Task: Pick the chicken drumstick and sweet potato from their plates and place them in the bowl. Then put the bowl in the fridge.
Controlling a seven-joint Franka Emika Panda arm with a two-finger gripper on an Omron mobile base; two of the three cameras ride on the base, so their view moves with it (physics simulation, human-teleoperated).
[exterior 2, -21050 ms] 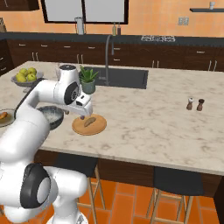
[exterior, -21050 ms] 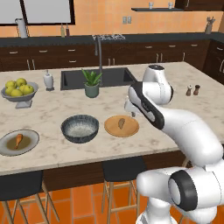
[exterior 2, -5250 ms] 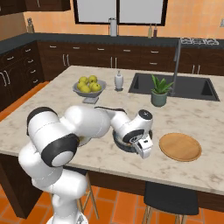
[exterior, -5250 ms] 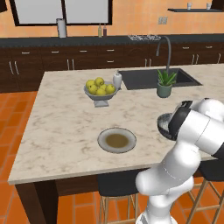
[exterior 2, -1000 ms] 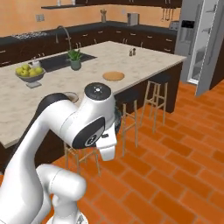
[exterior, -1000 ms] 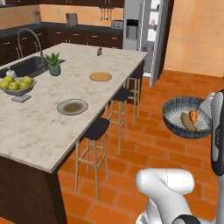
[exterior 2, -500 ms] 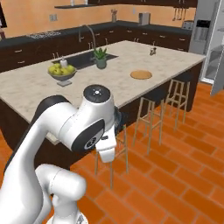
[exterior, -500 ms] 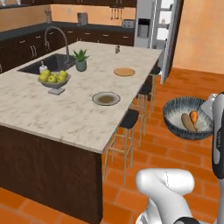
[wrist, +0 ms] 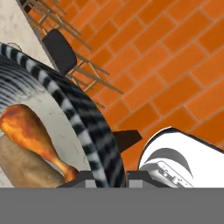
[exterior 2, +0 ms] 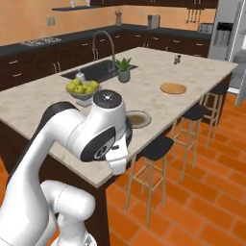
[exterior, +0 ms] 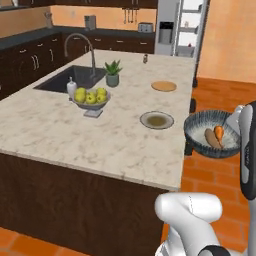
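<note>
Bowl (exterior: 212, 135): carried over the brick floor, beside the island's right edge.
Contents: drumstick (exterior: 211, 139) and sweet potato (exterior: 219, 132) lying together inside.
Gripper (wrist: 105, 177): clenched on the bowl's rim — fingers either side of the wall.
Fridge (exterior: 172, 27): past the island, well apart; door looks open.
Technique: keep the bowl level — rim grip may tip it, so drive slowly.

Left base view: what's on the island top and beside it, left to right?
soap bottle → fruit bowl → potted plant → grey plate → bowl, held off the island's right edge with the chicken drumstick and sweet potato inside.
</note>
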